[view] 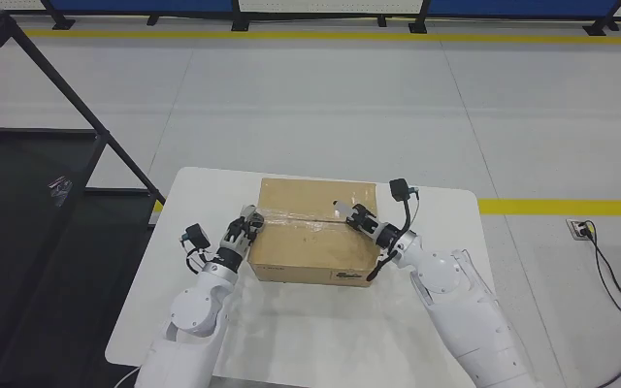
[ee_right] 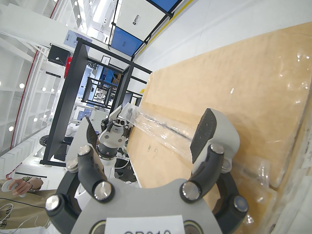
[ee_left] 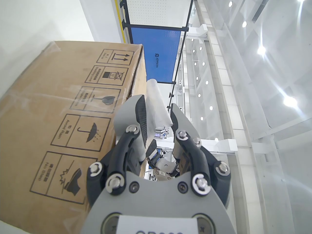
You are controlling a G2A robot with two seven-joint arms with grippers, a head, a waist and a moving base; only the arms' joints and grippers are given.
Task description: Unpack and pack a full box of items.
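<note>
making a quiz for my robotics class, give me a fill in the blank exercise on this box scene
1. The brown cardboard box on the white table has its top flaps ___.
2. The left gripper pinches one end of the clear sticky ___ running along the box's top seam.
3. The right gripper hovers over the box top with its jaws ___.
Missing words: closed; tape; open.

You're looking at a box (view: 315, 233) of matt brown cardboard, faintly fibrous; the clear tape (ee_right: 158, 127) along its top seam is glossy, wrinkled plastic film; the right gripper (ee_right: 148, 116) has smooth pale grey shells, rough black rubbery pads (ee_right: 203, 132) and bright metal screw heads; the table (view: 291, 330) is smooth matt white.
</note>
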